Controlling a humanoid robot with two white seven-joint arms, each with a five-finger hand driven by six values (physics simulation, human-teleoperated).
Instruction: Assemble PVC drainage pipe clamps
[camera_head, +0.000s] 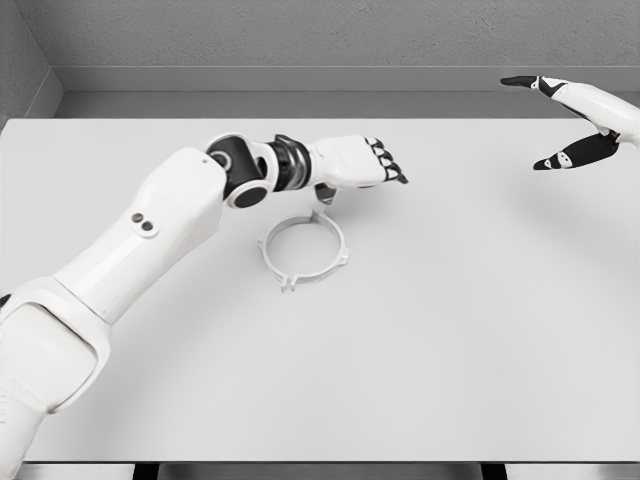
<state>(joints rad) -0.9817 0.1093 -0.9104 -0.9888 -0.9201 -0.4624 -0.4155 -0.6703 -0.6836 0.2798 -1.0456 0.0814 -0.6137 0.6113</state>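
Note:
A white ring-shaped pipe clamp (303, 251) with small tabs lies flat on the white table (450, 330), a little left of the middle. My left hand (372, 163) hovers just above and behind the ring's far edge, palm down, fingers bent downward at the knuckles, holding nothing; its thumb points down toward the ring's far tab. My right hand (565, 120) is raised at the far right, well away from the ring, with thumb and fingers spread wide and nothing between them.
The table's far edge faces a grey wall (300, 40) across a strip of grey floor. Its front edge runs along the bottom of the view. My left forearm (150, 240) crosses the table's left part diagonally.

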